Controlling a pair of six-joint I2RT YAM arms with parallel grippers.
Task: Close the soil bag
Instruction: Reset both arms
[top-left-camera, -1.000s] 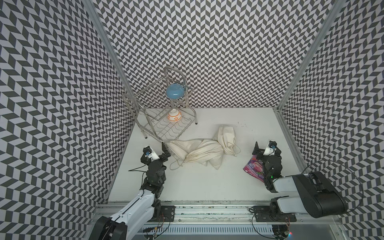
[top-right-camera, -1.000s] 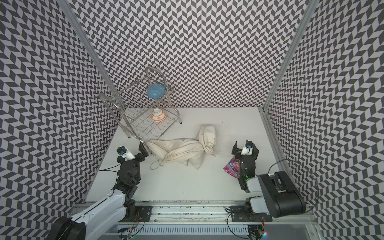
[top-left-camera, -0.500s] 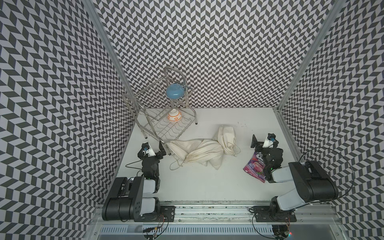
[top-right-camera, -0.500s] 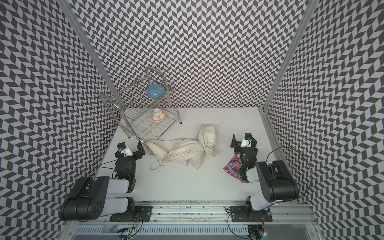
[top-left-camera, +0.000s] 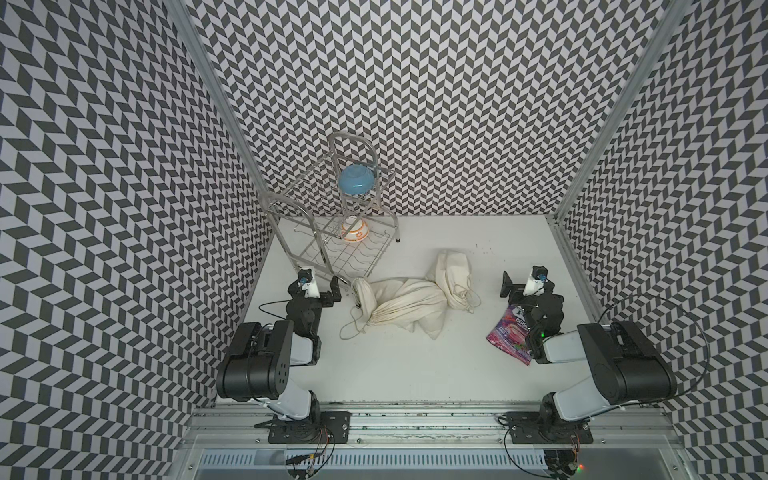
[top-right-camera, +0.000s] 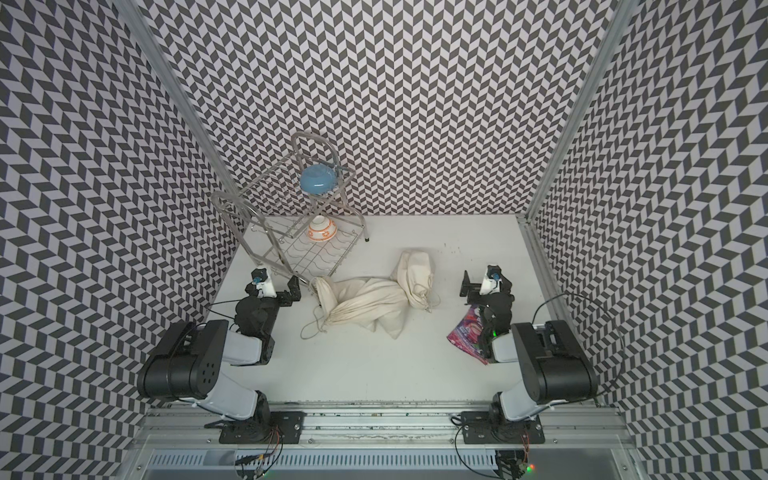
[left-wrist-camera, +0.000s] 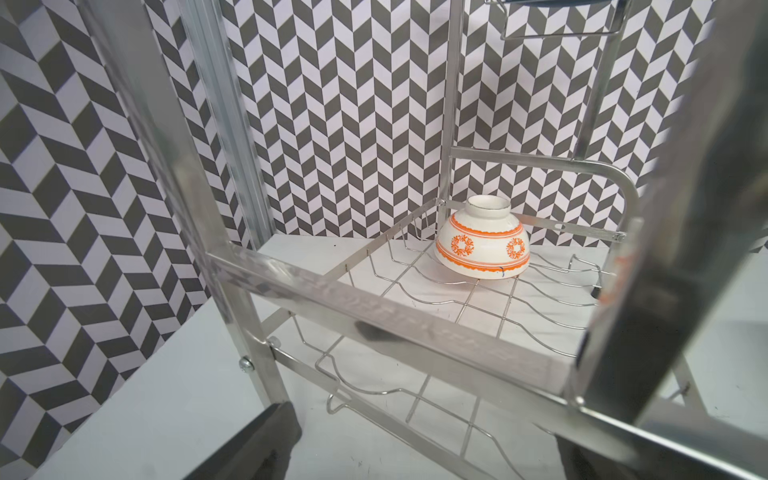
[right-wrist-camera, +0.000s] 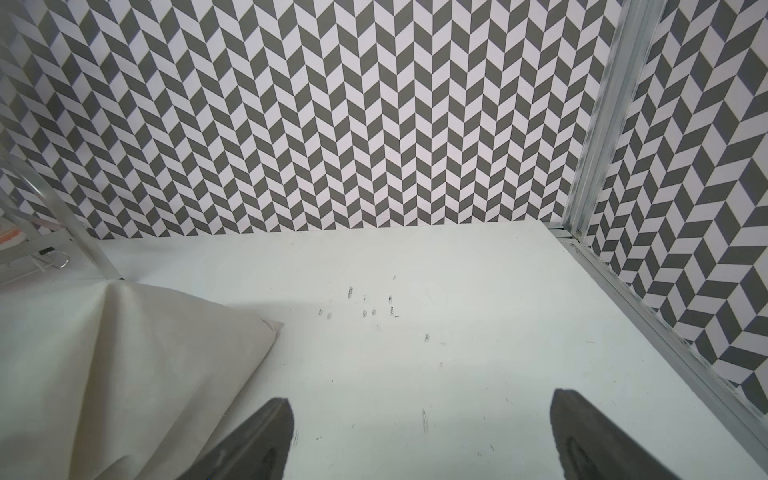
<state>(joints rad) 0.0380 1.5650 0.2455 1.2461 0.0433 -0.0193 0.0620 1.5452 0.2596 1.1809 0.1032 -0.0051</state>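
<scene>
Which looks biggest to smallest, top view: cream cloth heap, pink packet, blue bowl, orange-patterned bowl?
1. cream cloth heap
2. pink packet, partly hidden
3. blue bowl
4. orange-patterned bowl
Blue sits higher, nearer the camera: bowls unsure.

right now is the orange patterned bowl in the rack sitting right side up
No, the orange-patterned bowl rests upside down on the wire rack, with its foot ring facing up and its rim down on the shelf.
</scene>
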